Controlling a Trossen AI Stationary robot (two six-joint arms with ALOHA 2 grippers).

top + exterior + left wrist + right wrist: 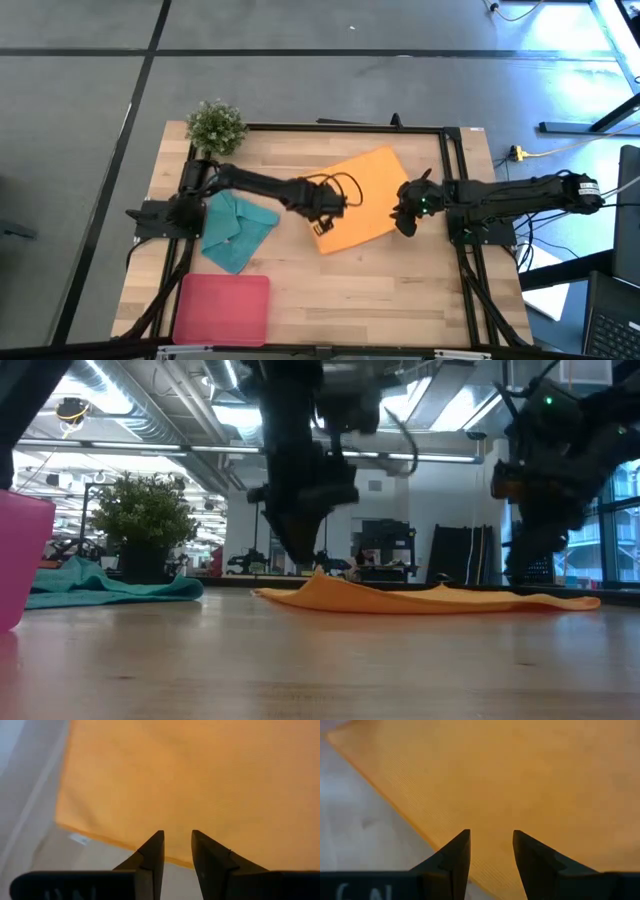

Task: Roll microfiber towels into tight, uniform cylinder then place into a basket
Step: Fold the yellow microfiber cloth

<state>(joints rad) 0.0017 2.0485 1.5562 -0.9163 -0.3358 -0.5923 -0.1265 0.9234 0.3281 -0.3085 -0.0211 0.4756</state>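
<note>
The orange towel [362, 198] lies spread flat at the table's middle, turned at a slant, with a small raised hump [320, 574] near its left corner. My left gripper [322, 222] [177, 834] points steeply down over that corner's edge, open by a narrow gap with nothing between the fingers. My right gripper [405, 220] [491, 832] hovers open above the towel's right edge. The teal towel [236, 230] lies crumpled at the left. The pink basket [222, 308] sits at the near left. My left gripper comes at the orange towel from above, and its fingertips [312, 560] end right at the small hump near the left corner. Whether they touch the cloth, I cannot tell. The towel rests on the table.
A small green potted plant [215, 125] stands at the far left corner. A black frame [450, 180] runs along the table's far and side edges. Bare wood lies between the orange towel and the near edge, right of the basket.
</note>
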